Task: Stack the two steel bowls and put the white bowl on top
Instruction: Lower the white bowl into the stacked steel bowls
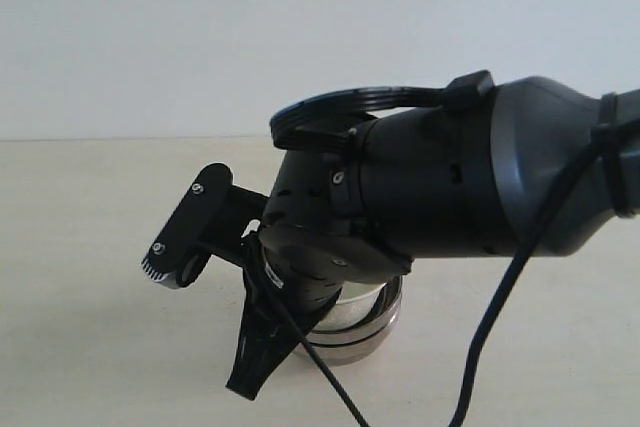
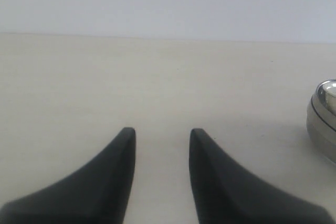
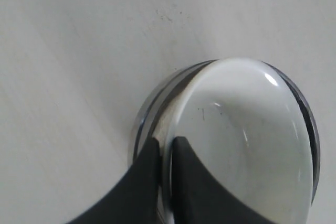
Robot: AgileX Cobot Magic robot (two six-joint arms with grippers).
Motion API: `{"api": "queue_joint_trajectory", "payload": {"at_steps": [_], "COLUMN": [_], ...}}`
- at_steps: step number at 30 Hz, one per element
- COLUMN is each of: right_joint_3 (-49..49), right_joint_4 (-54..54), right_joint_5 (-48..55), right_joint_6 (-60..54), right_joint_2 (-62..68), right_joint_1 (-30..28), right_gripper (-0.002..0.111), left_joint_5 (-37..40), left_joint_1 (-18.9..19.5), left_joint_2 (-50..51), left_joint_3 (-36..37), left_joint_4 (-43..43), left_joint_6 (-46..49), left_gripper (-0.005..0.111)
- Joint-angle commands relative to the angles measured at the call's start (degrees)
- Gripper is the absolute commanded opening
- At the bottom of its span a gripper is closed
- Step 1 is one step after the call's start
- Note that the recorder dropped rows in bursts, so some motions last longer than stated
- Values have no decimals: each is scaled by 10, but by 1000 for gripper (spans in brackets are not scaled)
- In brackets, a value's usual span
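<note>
The two steel bowls (image 1: 368,325) are nested on the pale table (image 1: 90,347), half hidden behind my right arm. In the right wrist view the upper steel bowl (image 3: 247,140) sits inside the lower one, whose rim (image 3: 143,116) shows around it. My right gripper (image 3: 167,142) is shut on the white bowl's rim, one finger inside and one outside. My left gripper (image 2: 160,132) stands open over bare table with nothing between its fingers, and a steel bowl (image 2: 324,121) shows at the edge of its view. The white bowl is in view.
My right arm (image 1: 450,177) and its cable (image 1: 500,317) fill the middle and right of the exterior view. A pale wall (image 1: 200,37) stands behind the table.
</note>
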Motion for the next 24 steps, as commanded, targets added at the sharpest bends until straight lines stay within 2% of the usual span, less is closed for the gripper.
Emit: {"api": "queue_joint_trajectory", "payload": {"at_steps": [1,24], "right_joint_3": [1,1], "right_joint_4": [-6,-5], "right_joint_5": [-4,8], "right_joint_6": [14,27], "right_joint_2": [-9,19], "right_joint_1": [-4,-4], "right_gripper": [0,0], "left_joint_5": [-4,-4], "left_joint_1": [2,2], "left_joint_2": [-2,-2], "left_joint_3": [2,2], "left_joint_4": [-1,-1], "left_joint_6": [2,2], "left_gripper": [32,32]}}
